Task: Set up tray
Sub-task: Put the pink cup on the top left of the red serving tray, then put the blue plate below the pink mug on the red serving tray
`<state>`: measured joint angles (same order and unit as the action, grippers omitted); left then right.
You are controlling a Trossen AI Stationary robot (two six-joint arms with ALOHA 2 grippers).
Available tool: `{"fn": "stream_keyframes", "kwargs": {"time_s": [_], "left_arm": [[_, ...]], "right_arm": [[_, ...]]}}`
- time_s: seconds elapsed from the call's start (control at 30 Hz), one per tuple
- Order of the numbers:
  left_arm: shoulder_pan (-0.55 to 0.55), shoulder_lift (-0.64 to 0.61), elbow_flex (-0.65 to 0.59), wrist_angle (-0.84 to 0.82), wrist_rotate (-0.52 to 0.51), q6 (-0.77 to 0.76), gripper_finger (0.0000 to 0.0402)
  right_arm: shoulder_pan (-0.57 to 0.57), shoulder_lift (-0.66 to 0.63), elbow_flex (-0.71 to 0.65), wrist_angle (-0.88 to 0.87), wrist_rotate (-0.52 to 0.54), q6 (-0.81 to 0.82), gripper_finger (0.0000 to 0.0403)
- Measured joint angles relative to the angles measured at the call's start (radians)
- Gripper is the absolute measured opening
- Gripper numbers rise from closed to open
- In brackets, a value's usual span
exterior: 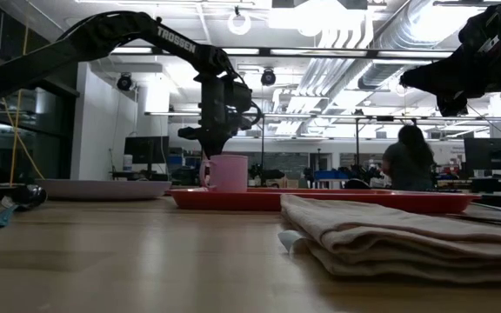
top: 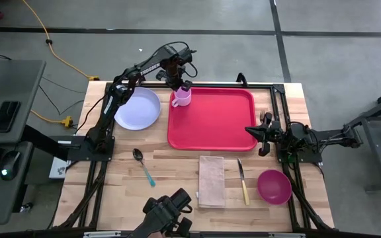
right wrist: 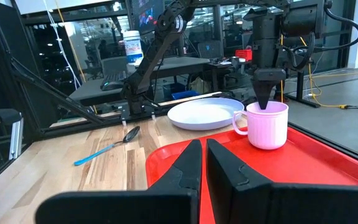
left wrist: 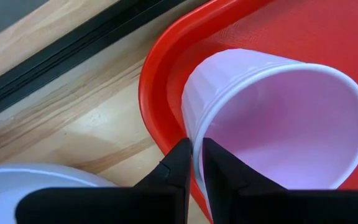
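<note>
**Fingers, tray and vessels on the desk**

Fingers (left wrist: 188, 163) of the left gripper (top: 179, 84) pinch the pink cup's (top: 181, 97) rim. The cup stands upright, empty, in the red tray's (top: 211, 122) far left corner. Right gripper (top: 256, 134), fingers pressed together, hovers at the tray's right edge. White plate (top: 137, 108) and magenta bowl (top: 274, 187): both empty. Cup base is hidden in the left wrist view.

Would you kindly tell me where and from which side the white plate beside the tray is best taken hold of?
Grip the white plate at its raised rim, coming from above. It lies flat on the table, so only the thin edge offers a pinch. The side away from the tray looks clearer; the left hand, nearest, is shut on the pink cup.
</note>
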<state>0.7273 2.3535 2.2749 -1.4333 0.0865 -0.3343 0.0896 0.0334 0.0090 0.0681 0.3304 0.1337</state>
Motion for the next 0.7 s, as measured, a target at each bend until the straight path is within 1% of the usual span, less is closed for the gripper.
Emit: {"fn": "stream_keyframes", "kwargs": {"time_s": [0.3,0.7], "left_arm": [[0.000,-0.001,0.082,-0.003,-0.052,0.020,0.0072],[-0.001,-0.015,0.081,-0.059,-0.053,0.020,0.0072]], "right_arm": [[0.000,0.000,0.000,0.000,0.000,0.000,0.0000],[0.000,0.000,0.000,0.000,0.000,0.000,0.0000]]}}
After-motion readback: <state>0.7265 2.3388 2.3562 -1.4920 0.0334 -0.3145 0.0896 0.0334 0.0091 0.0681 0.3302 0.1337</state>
